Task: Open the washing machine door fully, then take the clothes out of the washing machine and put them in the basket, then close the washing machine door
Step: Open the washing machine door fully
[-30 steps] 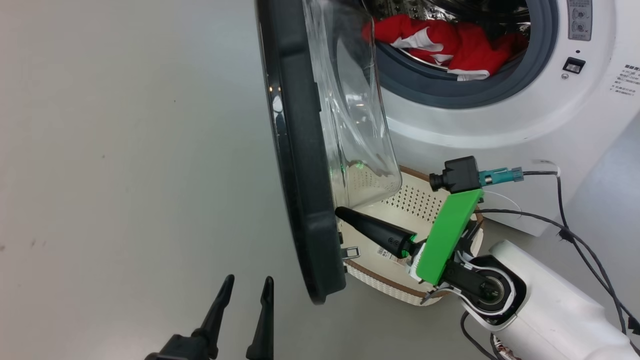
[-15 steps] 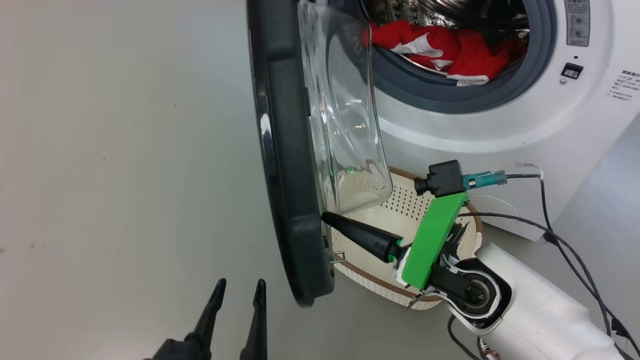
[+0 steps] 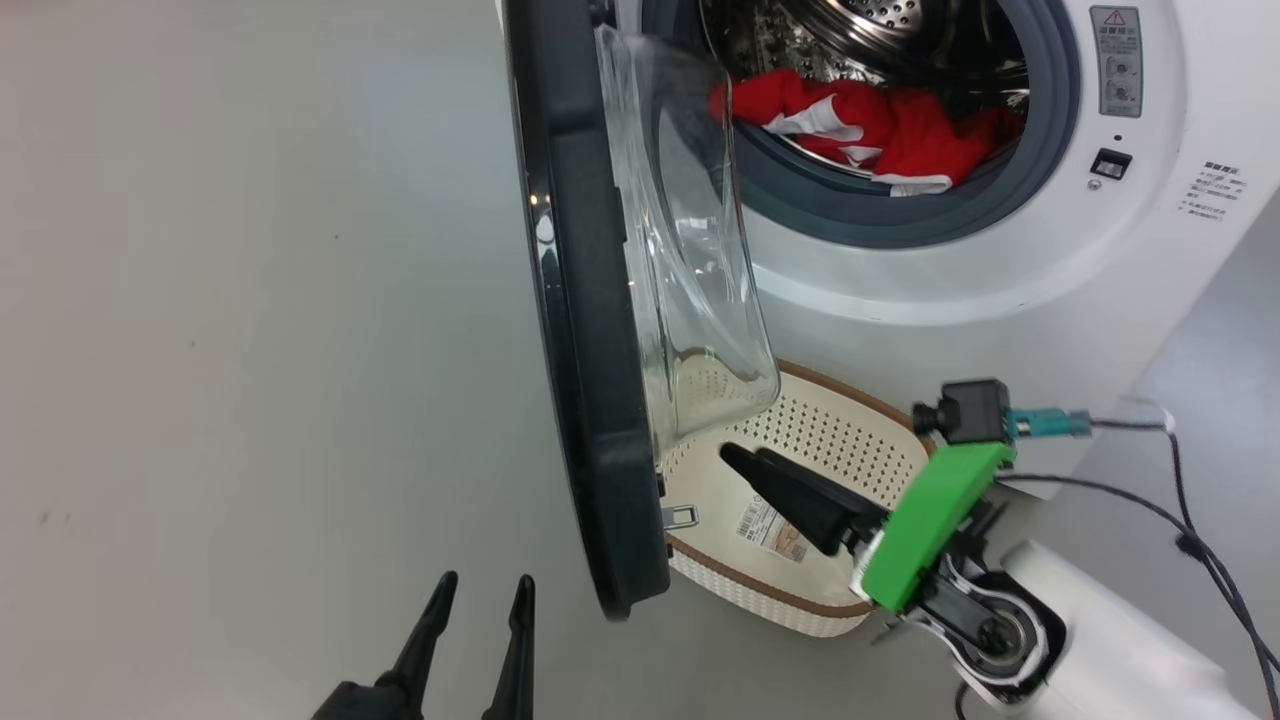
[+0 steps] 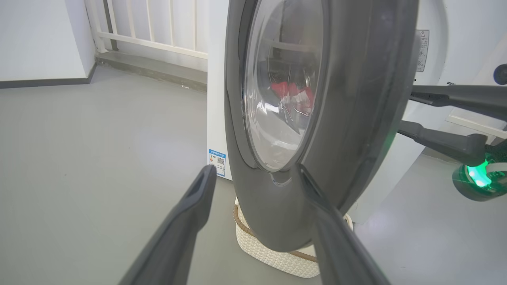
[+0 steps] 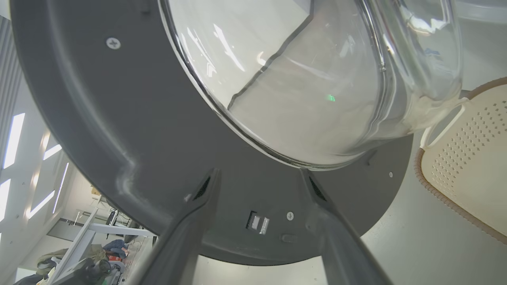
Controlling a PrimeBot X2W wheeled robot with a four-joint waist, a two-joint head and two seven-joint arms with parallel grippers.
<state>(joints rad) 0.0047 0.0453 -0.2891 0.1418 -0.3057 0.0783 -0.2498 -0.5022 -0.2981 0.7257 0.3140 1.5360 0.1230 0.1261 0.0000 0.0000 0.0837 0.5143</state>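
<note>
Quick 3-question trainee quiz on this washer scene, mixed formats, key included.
1. True or false: the clothes are already in the basket.
2. The fingers of the right gripper are: A) spread, clear of the door; B) clamped on the door's rim; C) holding red fabric.
3. Fill in: the fingers of the left gripper are ___.
Key: 1 false, they lie in the drum; 2 A; 3 open.
</note>
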